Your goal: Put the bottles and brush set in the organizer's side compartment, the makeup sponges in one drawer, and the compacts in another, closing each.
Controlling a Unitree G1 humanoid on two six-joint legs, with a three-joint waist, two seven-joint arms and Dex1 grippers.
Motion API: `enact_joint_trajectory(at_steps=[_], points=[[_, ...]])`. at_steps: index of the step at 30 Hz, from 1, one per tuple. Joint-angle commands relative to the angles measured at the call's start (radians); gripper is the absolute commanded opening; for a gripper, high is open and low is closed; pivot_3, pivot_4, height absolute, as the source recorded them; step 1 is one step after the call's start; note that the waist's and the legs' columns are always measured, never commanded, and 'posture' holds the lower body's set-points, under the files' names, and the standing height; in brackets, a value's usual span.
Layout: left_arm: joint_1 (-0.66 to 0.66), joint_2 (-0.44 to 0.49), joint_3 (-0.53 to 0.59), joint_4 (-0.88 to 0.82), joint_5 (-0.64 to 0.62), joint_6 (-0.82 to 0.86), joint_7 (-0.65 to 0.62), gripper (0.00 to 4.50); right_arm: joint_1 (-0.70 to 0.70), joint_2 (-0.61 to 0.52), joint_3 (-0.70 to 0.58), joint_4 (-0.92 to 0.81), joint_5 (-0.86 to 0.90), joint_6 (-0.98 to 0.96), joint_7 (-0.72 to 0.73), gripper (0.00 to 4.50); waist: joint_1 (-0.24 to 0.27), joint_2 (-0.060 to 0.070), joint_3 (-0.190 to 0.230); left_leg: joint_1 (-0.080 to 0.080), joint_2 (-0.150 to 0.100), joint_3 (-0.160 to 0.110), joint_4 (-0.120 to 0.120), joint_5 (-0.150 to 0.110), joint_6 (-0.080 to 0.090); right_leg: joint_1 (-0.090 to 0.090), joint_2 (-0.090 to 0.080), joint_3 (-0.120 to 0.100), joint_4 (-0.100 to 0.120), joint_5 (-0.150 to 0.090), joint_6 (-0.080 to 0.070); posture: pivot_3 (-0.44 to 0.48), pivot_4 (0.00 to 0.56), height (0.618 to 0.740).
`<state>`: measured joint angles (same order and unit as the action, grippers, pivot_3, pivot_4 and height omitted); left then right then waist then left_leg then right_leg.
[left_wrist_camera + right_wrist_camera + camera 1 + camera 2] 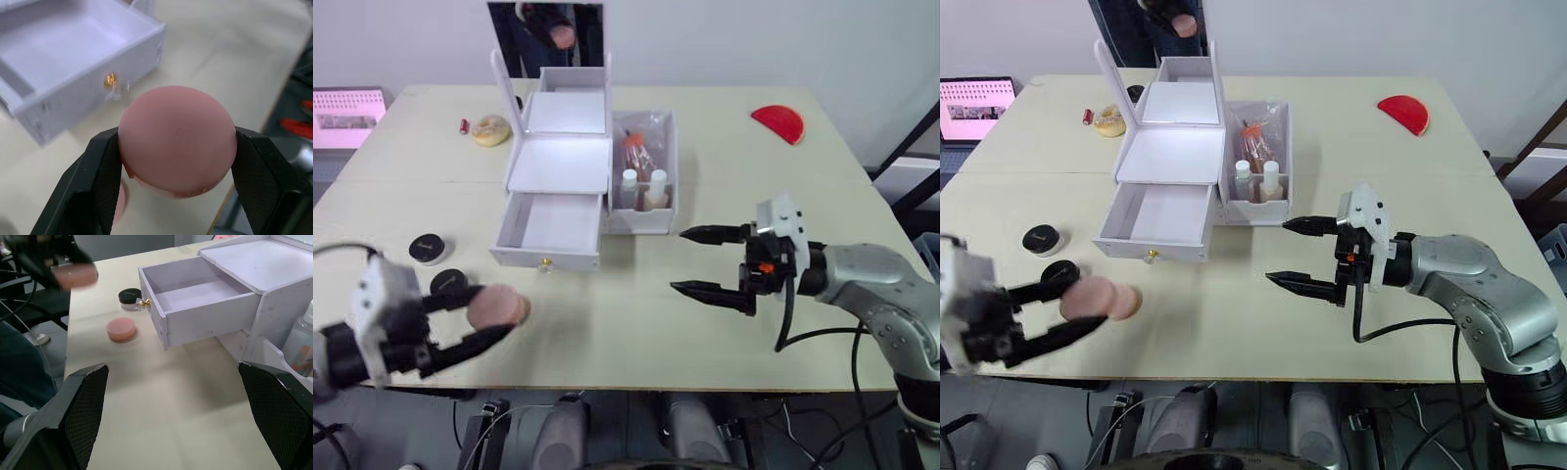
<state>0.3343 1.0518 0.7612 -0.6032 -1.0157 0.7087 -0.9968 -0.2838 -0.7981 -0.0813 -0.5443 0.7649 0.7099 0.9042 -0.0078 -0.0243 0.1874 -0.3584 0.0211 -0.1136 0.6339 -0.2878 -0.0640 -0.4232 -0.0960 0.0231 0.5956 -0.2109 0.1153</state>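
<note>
Sponges are the step we judge to be in hand: our left gripper (478, 316) has its jaws closed on a pink makeup sponge (495, 305), held well above the bench (636, 323) near its front left edge, short of the organizer (570, 176). A second pink sponge (121, 328) lies on the bench below the held one. The organizer's lower drawer (551, 230) stands pulled out and looks empty, its gold knob (110, 80) facing us, so it is ready to receive. In the side compartment (644, 166) two white bottles (643, 189) and what we take for the brush set already stand. Two black compacts (428, 247) rest on the bench left of the drawer, not yet stowed. Our right gripper (715, 262) hangs over the bench to the right of the drawer, jaws spread wide and holding nothing. Next, we think, the left arm must carry the sponge up and over the drawer's front wall, clearing the knob, before releasing it inside.
</note>
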Motion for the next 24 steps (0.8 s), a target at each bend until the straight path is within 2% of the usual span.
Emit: enact_joint_trajectory(at_steps=[1,6,11,17,24], points=[[-0.193,0.092,-0.054,0.17,-0.047,0.015,-0.039,2.67,-0.009,0.011,-0.016,-0.031,0.015,-0.017,-0.008,4.5,-0.006,0.001,0.0,0.0,0.0,0.0,0.0,0.0,0.0,0.0,0.0,0.0,0.0,0.0,0.0,0.0,0.15,0.739],[-0.519,0.117,-0.332,0.453,0.115,-0.074,-0.144,2.67,-0.067,-0.004,-0.032,-0.039,0.077,0.032,-0.006,4.5,-0.016,0.003,0.001,0.001,0.0,0.002,-0.004,0.0,0.0,-0.001,0.001,0.001,0.0,0.003,-0.005,0.0,0.15,0.739],[-0.7,0.07,-0.518,0.641,0.239,-0.127,-0.262,2.67,-0.138,0.009,-0.031,-0.031,0.089,0.026,-0.014,4.5,-0.013,0.003,0.001,0.0,0.005,0.001,-0.005,0.0,0.0,-0.003,0.006,0.001,0.0,0.003,-0.004,0.0,0.15,0.739],[-0.786,-0.01,-0.601,0.729,0.328,-0.176,-0.316,2.67,-0.178,0.041,-0.005,-0.026,0.056,0.009,-0.053,4.5,-0.009,0.002,0.001,-0.001,0.005,0.001,-0.005,0.0,0.0,-0.003,0.007,0.001,0.0,0.003,-0.004,0.0,0.15,0.739],[-0.827,-0.068,-0.614,0.746,0.372,-0.181,-0.331,2.67,-0.215,0.076,0.016,-0.018,0.044,0.013,-0.091,4.5,-0.01,0.002,0.001,-0.001,0.006,0.001,-0.004,0.0,0.0,-0.003,0.007,0.001,0.001,0.003,-0.005,0.0,0.15,0.739]])
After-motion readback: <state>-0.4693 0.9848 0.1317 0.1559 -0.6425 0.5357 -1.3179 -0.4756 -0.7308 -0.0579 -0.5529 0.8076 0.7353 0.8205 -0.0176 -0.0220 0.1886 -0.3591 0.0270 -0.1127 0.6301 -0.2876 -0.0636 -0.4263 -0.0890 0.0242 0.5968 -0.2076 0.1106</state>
